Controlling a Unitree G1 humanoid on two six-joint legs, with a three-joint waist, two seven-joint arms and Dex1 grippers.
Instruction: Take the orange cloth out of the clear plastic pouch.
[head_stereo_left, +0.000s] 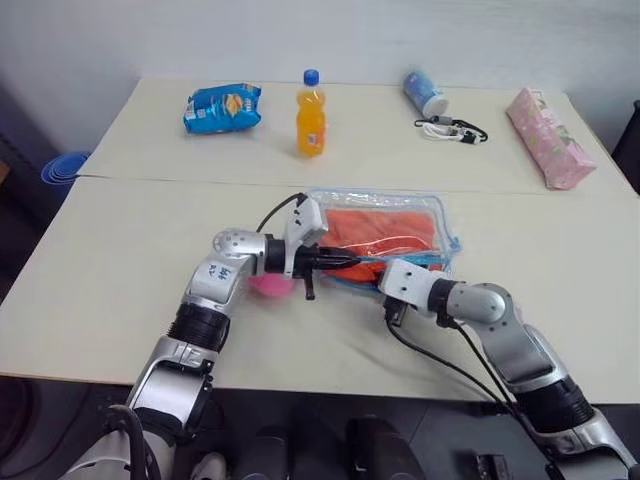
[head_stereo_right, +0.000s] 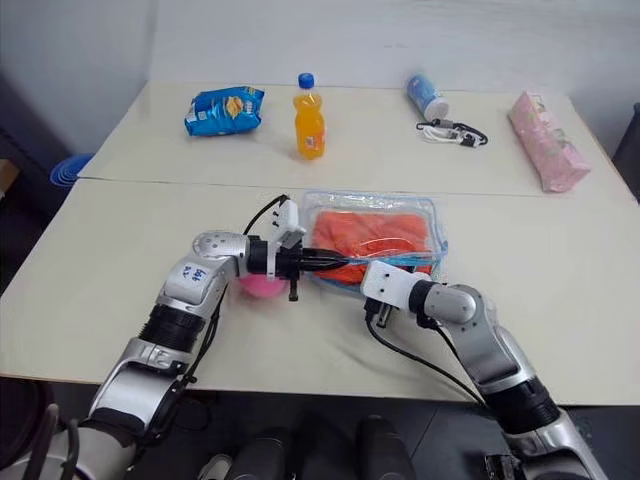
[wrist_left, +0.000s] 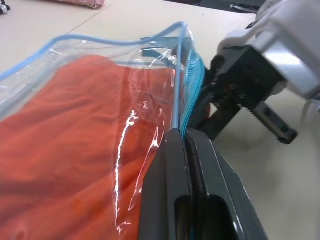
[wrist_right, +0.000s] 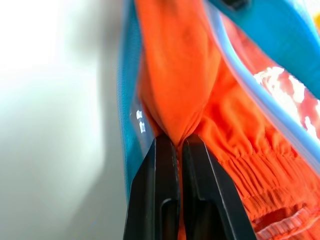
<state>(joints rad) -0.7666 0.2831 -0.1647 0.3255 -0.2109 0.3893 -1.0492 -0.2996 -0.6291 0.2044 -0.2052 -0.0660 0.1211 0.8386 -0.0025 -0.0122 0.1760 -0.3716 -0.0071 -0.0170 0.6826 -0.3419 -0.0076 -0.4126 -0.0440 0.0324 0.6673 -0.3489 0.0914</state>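
**Q:** Where the pouch mouth faces the near edge of the bench, which gripper holds what?

**A:** The left gripper (wrist_left: 186, 137) has its fingers pressed together on the blue-edged rim of the clear plastic pouch (head_stereo_left: 385, 232), at the open end. The right gripper (wrist_right: 179, 142) has its fingers pinched on a fold of the orange cloth (wrist_right: 185, 95) at that same opening. The two grippers meet almost tip to tip there.

**Q:** Where does the cloth lie?

**A:** Most of it is inside the pouch, showing through the glossy upper sheet; only the pinched fold reaches the mouth. The pouch lies flat near the middle of the bench (head_stereo_left: 120, 290), just on the near side of the seam between the two tabletops.

**Q:** What crowds the working area?

**A:** A small pink object (head_stereo_left: 268, 285) sits on the bench directly under the left wrist, partly hidden by it; what it is cannot be told. A black cable loops over the left wrist, and another trails from the right forearm toward the near edge.

**Q:** And farther off?

**A:** Along the far edge, well apart from the pouch: a blue snack packet (head_stereo_left: 222, 107) toward the far left corner, an upright orange drink bottle (head_stereo_left: 311, 115) with a blue cap, a white-and-blue container (head_stereo_left: 425, 92) lying on its side beside a black-and-white cord (head_stereo_left: 452, 128), and a pink wrapped packet (head_stereo_left: 548, 137) near the far right corner.
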